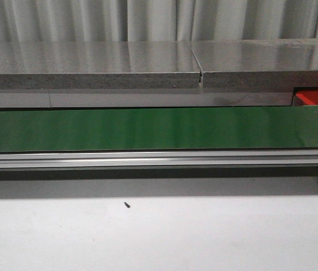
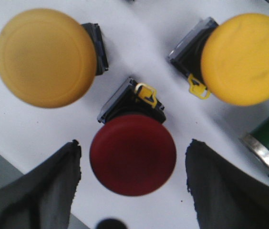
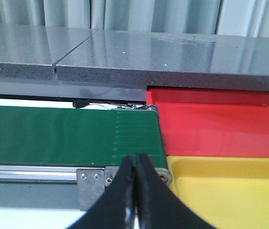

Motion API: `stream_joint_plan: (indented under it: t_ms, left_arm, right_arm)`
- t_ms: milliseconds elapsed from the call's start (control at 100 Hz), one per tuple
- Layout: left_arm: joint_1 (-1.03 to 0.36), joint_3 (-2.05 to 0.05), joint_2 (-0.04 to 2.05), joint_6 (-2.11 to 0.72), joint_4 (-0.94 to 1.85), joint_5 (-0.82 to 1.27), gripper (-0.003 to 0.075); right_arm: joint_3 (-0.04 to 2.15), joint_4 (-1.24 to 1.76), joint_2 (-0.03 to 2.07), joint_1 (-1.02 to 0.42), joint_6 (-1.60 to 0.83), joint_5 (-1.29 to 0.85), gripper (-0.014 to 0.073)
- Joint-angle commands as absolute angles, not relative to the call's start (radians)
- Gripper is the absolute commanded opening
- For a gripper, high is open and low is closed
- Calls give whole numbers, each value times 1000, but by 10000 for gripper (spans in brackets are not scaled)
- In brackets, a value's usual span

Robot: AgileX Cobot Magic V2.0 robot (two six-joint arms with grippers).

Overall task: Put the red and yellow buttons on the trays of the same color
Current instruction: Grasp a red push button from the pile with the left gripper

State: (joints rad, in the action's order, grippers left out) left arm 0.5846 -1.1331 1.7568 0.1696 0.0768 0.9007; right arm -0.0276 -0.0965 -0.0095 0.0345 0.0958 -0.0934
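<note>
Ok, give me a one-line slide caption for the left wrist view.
Open left gripper poised over a red button, flanked by two yellow buttons on the white table.

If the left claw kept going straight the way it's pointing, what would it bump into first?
Most likely the red button, which sits between the open left claw's fingers, on the white surface. Depth is hard to judge.

no readable text, labels or numbers on anything shown.

belt (image 1: 148,129) left of trays | far tray (image 3: 220,129) behind near tray (image 3: 230,191), seemingly touching
</note>
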Motion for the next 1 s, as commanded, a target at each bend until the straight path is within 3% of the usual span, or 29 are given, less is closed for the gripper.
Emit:
stream_joint_plan:
  t_ms: [0,250,670,990]
  left_arm:
    - [585,-1161,1721,184,80,857,386]
    - [585,-1161,1719,186,82,854,139]
    - [583,-1207,1428,93,75,1066,136]
    - [436,-1397,1480,101,77,1114,135]
  right_arm:
    - [-27,-111,-24,36,96,-15,-114]
    - [-27,-111,-24,36,96,-15,-114]
    - [-27,-111,-24,36,96,-15,-114]
    - [-27,-111,-24,36,96,-15,-114]
